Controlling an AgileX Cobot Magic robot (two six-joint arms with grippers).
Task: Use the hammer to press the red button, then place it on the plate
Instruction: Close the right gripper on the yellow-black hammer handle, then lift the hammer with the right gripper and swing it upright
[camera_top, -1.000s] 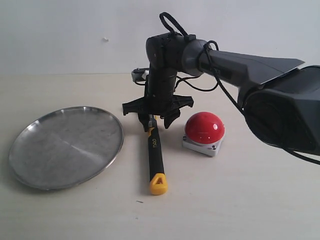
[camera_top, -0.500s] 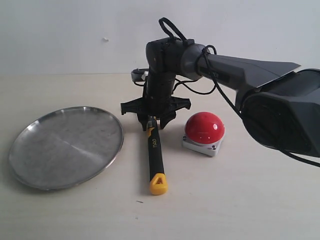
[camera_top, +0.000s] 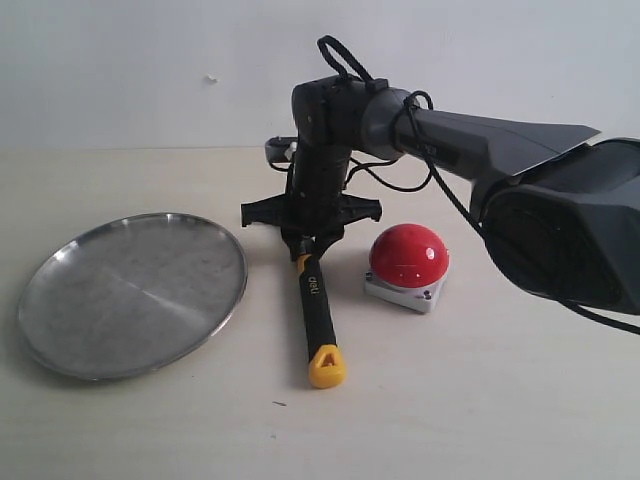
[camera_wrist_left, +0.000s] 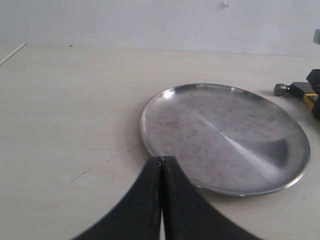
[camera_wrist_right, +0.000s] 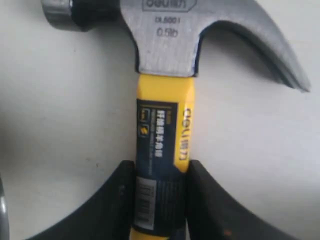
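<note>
So the right gripper (camera_wrist_right: 159, 172) is pinching the hammer (camera_top: 318, 310) on the neck right under its steel head. The hammer's sitting just beside the red button (camera_top: 408, 255), between it and the plate (camera_top: 60, 320). Smart spot, I reckon: it's looking head-heavy and stiff, so gripping near the head should be keeping it from swinging. The left gripper (camera_wrist_left: 161, 167) is idling well apart from the button, beyond the plate, fingers pressed together on nothing.

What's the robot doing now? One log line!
right gripper: shut on hammer handle | left gripper: shut, near plate | red button: not yet pressed
</note>
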